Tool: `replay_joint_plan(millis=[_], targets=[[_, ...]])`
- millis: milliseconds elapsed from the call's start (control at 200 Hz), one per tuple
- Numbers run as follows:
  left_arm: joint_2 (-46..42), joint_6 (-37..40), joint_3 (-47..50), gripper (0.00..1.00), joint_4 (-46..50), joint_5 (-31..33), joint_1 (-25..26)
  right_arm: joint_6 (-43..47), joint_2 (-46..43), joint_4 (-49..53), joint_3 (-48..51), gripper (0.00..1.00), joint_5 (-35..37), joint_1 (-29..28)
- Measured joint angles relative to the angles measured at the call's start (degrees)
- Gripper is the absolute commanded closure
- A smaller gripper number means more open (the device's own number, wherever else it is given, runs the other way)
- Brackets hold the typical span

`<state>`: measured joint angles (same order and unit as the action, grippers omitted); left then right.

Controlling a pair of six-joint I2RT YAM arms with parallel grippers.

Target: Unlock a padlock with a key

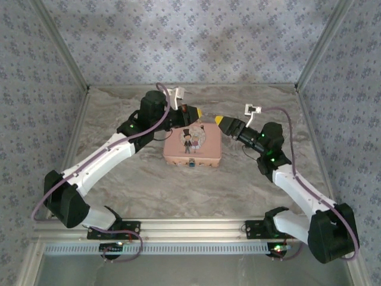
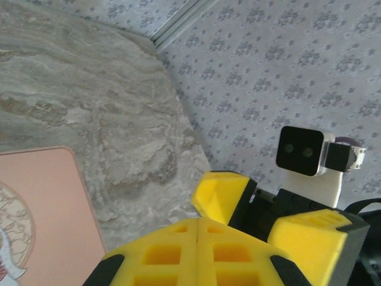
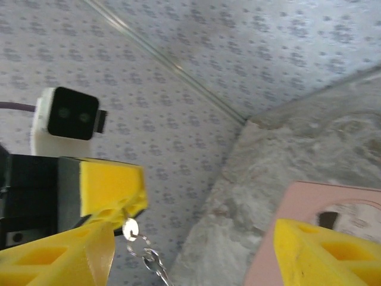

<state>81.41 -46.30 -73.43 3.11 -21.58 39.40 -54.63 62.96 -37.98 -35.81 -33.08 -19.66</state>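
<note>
The big grey marble-look table (image 1: 196,190) has a pink tin (image 1: 192,144) in the middle, with a cartoon couple on its lid. The white left arm (image 1: 101,161) and the white right arm (image 1: 297,187) reach in from the near edge. They come close together above the far side of the tin.

The left gripper (image 1: 195,112) hangs over the middle of the tin's far side. Its yellow fingers (image 2: 166,253) are pressed tight together. A little silver key (image 3: 130,228) sticks out at their tip, and a thin chain (image 3: 152,260) dangles from it.

The right gripper (image 1: 220,120) hangs over the tin's far right corner, near the left one. Its yellow fingers (image 3: 324,250) are spread wide apart with nothing between them.

The tiny blue padlock (image 1: 192,163) sits at the middle of the tin's near side, touching it.
</note>
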Motion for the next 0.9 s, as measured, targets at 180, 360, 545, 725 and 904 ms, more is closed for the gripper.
replay_joint_plan(millis=[180, 360, 545, 725, 904], targets=[[0.00, -2.25, 0.76, 1.00, -3.80, -0.33, 0.37, -5.55, 4.72, -10.19, 0.00, 0.32, -1.51, -3.02], [-0.02, -3.69, 1.09, 1.00, -6.45, -1.01, 0.48, -7.87, 7.45, -15.41, -0.02, 0.36, -2.51, -4.70], [-0.11, -4.90, 1.62, 1.00, -8.00, -1.79, 0.66, -9.05, 9.05, -18.21, -0.22, 0.44, -2.97, -5.49], [-0.42, -5.44, 1.66, 1.00, -8.96, -2.21, 0.90, -9.77, 9.64, -19.93, -1.16, 0.52, -3.78, -5.92], [-0.55, -5.46, 1.77, 1.00, -9.38, -2.21, 0.90, -10.71, 9.99, -21.59, -1.55, 0.60, -3.93, -6.38]])
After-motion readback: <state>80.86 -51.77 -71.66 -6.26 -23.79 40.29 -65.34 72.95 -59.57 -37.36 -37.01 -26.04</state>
